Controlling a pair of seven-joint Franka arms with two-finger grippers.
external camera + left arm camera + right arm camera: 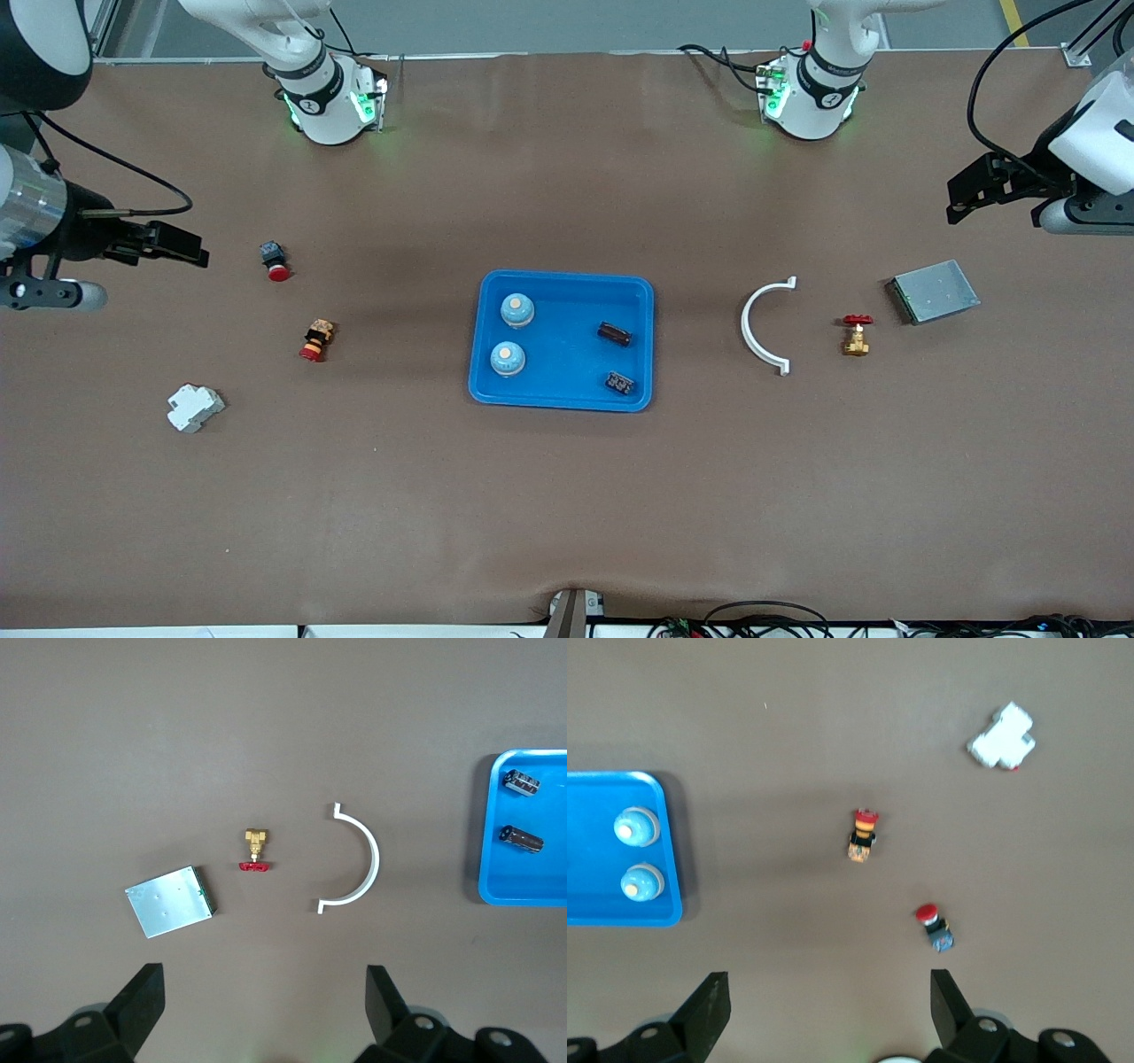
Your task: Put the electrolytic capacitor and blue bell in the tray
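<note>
The bright-blue tray [567,354] lies mid-table. Two blue bells [517,310] [508,358] stand in it on the side toward the right arm. Two dark electrolytic capacitors [614,333] [620,383] lie in it on the side toward the left arm. My left gripper [955,202] hangs open and empty over bare table at the left arm's end; its wrist view shows the tray's rim [532,895] and both capacitors [521,839]. My right gripper [197,250] hangs open and empty over the right arm's end; its wrist view shows the bells [636,827].
A white curved clamp [764,326], a brass valve with a red handle [856,333] and a grey metal box [932,291] lie toward the left arm's end. A red push button [275,260], a red-and-yellow button [316,340] and a white breaker [194,408] lie toward the right arm's end.
</note>
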